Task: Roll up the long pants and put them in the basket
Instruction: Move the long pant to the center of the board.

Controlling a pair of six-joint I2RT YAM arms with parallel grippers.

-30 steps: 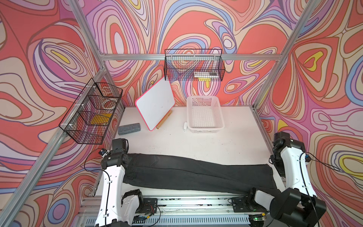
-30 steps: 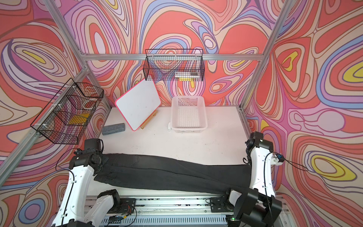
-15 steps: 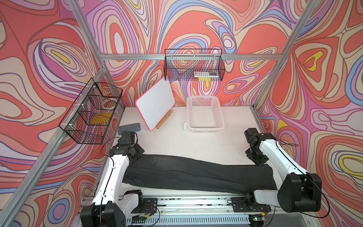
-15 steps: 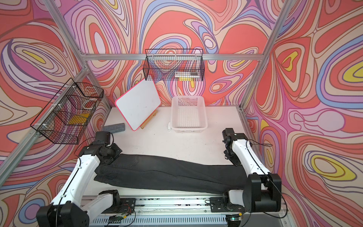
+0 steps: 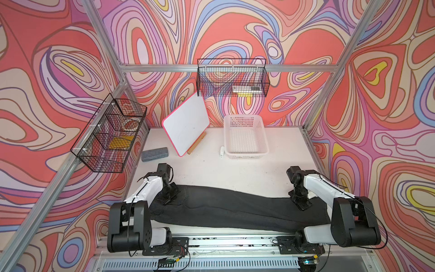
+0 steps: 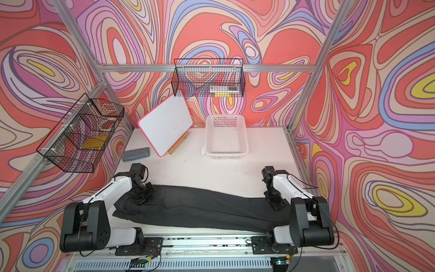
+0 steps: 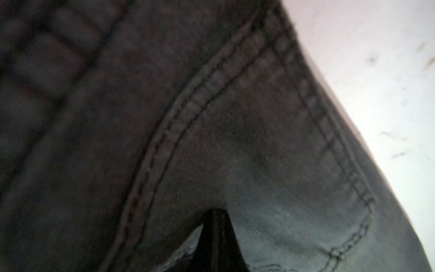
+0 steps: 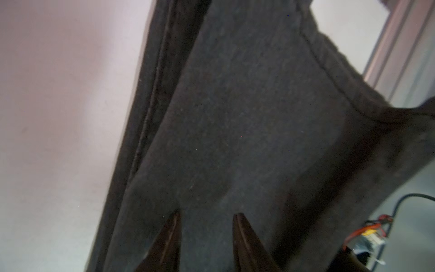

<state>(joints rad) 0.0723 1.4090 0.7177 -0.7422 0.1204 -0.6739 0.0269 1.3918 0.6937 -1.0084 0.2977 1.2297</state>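
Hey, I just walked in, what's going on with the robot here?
Two robot arms are working on a pair of black pants lying flat across the front of the table. The left gripper is shut and appears to pinch the cloth at the waist end. The right gripper is open, its tips on the leg near the hem. Nothing is rolled yet.

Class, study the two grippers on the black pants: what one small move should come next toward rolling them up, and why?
Probably close the right gripper on the hem end. The long pants lie flat and unrolled across the table, that gripper's fingertips stand apart over the cloth with no clear hold, and the left gripper is shut at the waist end.
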